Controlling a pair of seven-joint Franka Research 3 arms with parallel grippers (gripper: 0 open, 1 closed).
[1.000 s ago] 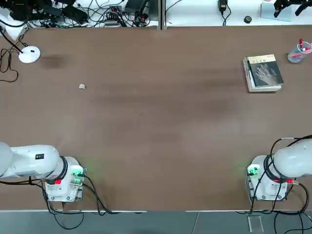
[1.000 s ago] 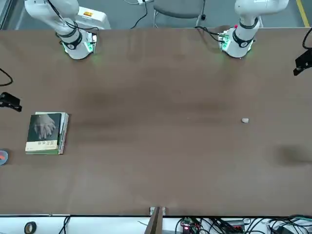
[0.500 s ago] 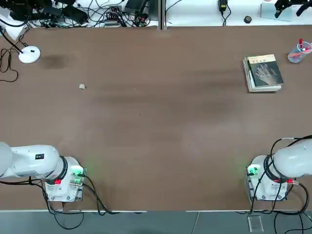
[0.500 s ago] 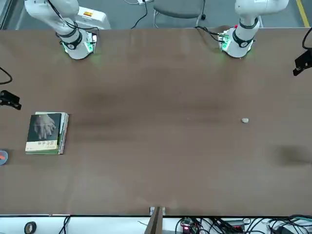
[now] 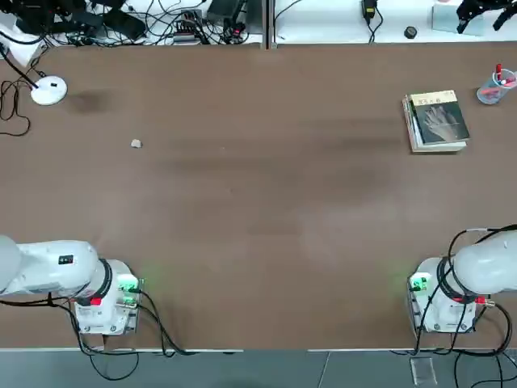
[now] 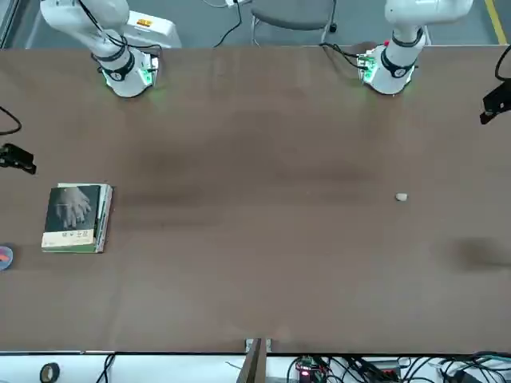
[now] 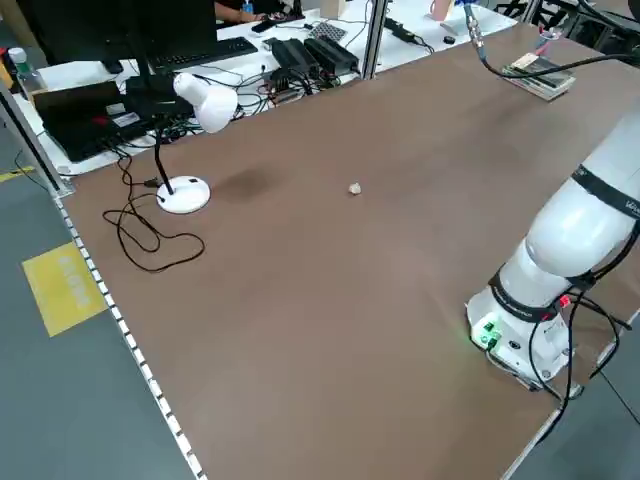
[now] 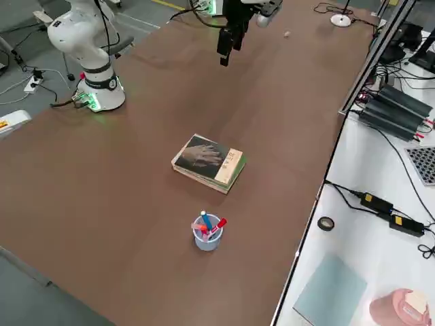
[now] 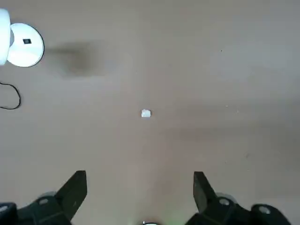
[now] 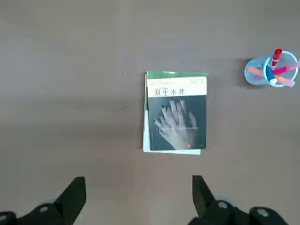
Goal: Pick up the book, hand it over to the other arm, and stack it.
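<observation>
Brown bench (image 5: 258, 210), wide and mostly bare, with cables and electronics along the far edge. Small dark grey-green book (image 10: 177, 115) with the pale hand image and tan band, lying flat on top of a thicker green-and-white book (image 10: 146, 136), both at the far right corner of the bench in the top view, near a blue cup of pens (image 10: 271, 71). Right hand (image 10: 136, 199) raised high above the bench, pointing down over the two books, fingers wide apart and holding nothing. Left hand (image 9: 139, 194) likewise high over the left side of the bench, fingers spread wide, empty, looking down on a small pale scrap (image 9: 146, 113). White desk lamp (image 7: 192, 140) standing at the far left corner, well apart from the books. Both arm bases at the near edge, green lights showing.
</observation>
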